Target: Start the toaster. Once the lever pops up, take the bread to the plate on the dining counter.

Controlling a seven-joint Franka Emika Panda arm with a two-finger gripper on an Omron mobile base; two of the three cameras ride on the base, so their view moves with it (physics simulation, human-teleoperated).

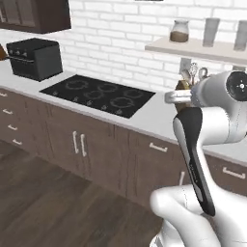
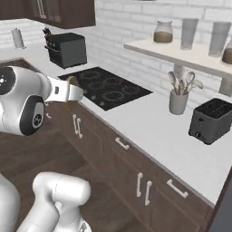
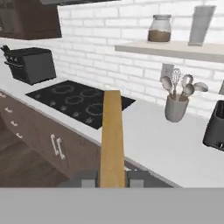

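Observation:
My gripper (image 3: 112, 178) is shut on the bread (image 3: 112, 135), a golden-brown slice seen edge-on, standing up between the two fingertips (image 3: 89, 180). In the right base view the gripper (image 2: 76, 93) holds the bread (image 2: 72, 81) in the air in front of the cabinets, left of the cooktop. The dark grey toaster (image 2: 211, 120) stands on the light counter far to the right, and its edge shows in the hand view (image 3: 216, 127). From the left base view the hand (image 1: 177, 96) is raised over the counter's front edge. The plate and the dining counter are out of view.
A black cooktop (image 2: 105, 87) is set into the light counter (image 2: 154, 131). A grey utensil cup (image 2: 178, 102) stands left of the toaster. A dark oven box (image 2: 67, 49) sits at the far end. A wall shelf (image 2: 181, 54) carries jars. The wood floor (image 1: 43, 202) lies in front of the cabinets.

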